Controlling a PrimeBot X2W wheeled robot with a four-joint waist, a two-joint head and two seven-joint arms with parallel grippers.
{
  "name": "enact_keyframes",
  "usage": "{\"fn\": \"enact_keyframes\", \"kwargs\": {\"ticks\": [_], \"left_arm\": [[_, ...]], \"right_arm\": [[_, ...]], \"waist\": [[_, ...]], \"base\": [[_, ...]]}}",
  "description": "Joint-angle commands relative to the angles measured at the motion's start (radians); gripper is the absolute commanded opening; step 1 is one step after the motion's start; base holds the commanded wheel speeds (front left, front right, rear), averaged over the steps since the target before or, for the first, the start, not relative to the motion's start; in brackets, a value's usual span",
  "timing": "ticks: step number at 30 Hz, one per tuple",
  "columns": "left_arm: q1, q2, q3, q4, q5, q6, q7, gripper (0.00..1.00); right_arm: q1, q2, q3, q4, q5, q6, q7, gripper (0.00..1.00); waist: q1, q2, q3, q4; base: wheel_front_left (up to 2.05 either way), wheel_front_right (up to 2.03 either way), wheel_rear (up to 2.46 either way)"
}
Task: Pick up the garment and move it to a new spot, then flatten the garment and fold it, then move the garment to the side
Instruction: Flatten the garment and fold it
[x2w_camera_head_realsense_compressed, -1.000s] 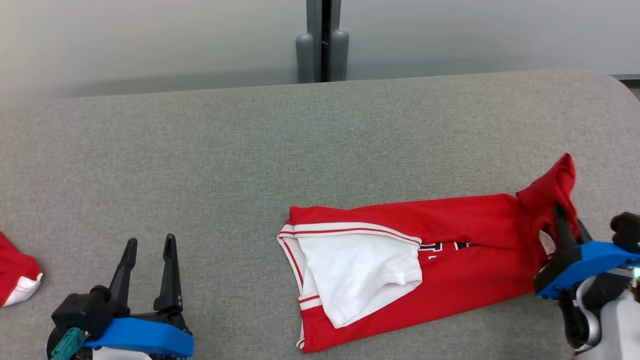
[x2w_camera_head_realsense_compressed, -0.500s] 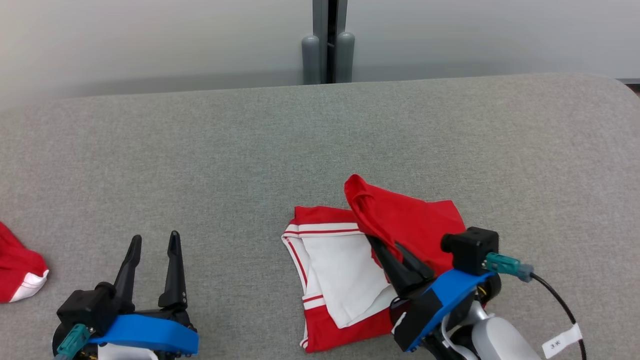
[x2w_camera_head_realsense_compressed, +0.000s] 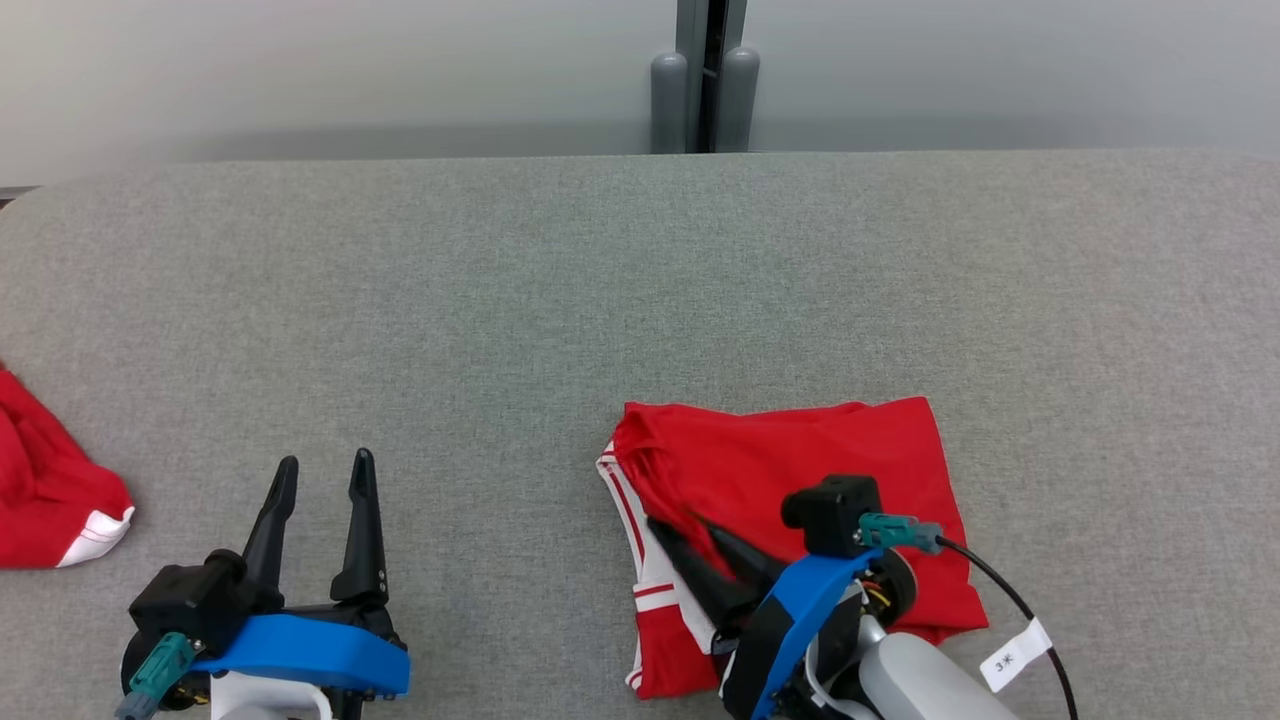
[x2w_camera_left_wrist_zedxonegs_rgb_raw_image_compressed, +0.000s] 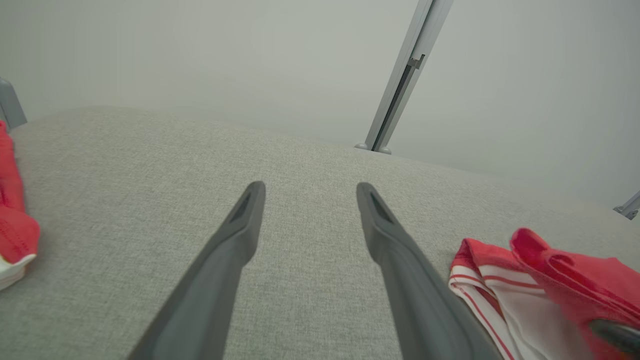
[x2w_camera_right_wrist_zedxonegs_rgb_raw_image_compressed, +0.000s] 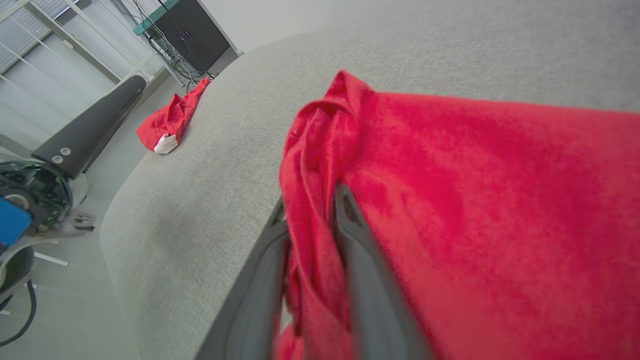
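Head view: folded red garment (x2w_camera_head_realsense_compressed: 800, 450) lies on grey table (x2w_camera_head_realsense_compressed: 500, 300).

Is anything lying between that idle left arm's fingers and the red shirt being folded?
Nothing visible does. A bare stretch of the grey table separates the left gripper from the red shirt. The other red garment lies on the gripper's far side, near the table's left edge, out of that path.

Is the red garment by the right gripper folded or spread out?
Folded: the red garment lies doubled, one red layer over its striped white part.
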Motion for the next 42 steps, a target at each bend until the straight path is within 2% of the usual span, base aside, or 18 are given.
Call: {"fn": "enact_keyframes", "kwargs": {"ticks": [1,5,10,15,19,24,28,32,42], "left_arm": [[-0.007,-0.004,0.001,0.004,0.004,-0.005,-0.005,1.00],[-0.012,-0.007,0.001,0.010,0.010,-0.011,-0.005,1.00],[-0.029,-0.012,-0.013,0.019,0.024,-0.024,-0.005,1.00],[-0.055,-0.031,-0.042,0.033,0.042,-0.032,-0.005,1.00],[-0.074,-0.049,-0.054,0.050,0.049,-0.022,-0.005,1.00],[-0.096,-0.072,-0.044,0.087,0.039,-0.013,-0.004,1.00],[-0.089,-0.082,-0.021,0.109,0.045,-0.010,-0.004,1.00],[-0.054,-0.089,0.015,0.122,0.060,-0.014,-0.004,1.00],[0.043,-0.107,0.097,0.132,0.114,-0.026,-0.005,1.00]], "right_arm": [[-0.019,-0.002,0.011,0.001,0.013,0.000,-0.011,1.00],[-0.040,-0.003,0.045,-0.006,0.055,0.000,-0.047,1.00],[-0.060,-0.003,-0.018,0.000,0.000,0.000,-0.122,1.00],[-0.051,-0.002,-0.176,0.001,-0.185,0.000,-0.188,1.00],[-0.002,-0.002,-0.314,-0.031,-0.309,0.000,-0.208,1.00],[0.062,-0.002,-0.467,-0.067,-0.398,0.000,-0.223,1.00],[0.108,-0.001,-0.551,-0.073,-0.456,0.000,-0.241,1.00],[0.149,-0.001,-0.579,-0.066,-0.468,0.000,-0.260,1.00],[0.190,-0.001,-0.562,-0.036,-0.459,0.000,-0.292,1.00]], "waist": [[0.0000,-0.0001,0.000,-0.001],[0.0000,-0.0001,-0.002,-0.014],[0.0000,-0.0001,-0.008,-0.030],[0.0000,-0.0001,-0.020,-0.042],[0.0000,-0.0001,-0.036,-0.049],[0.0000,-0.0001,-0.058,-0.053],[0.0000,-0.0001,-0.073,-0.060],[0.0000,-0.0001,-0.089,-0.064],[0.0000,-0.0001,-0.107,-0.068]], "base": [[0.00,0.00,0.00],[0.00,0.00,0.00],[0.00,0.00,0.00],[0.00,0.00,0.00],[0.00,0.00,0.00],[0.00,0.00,0.00],[0.00,0.00,0.00],[0.00,0.00,0.00],[0.00,0.00,0.00]]}}
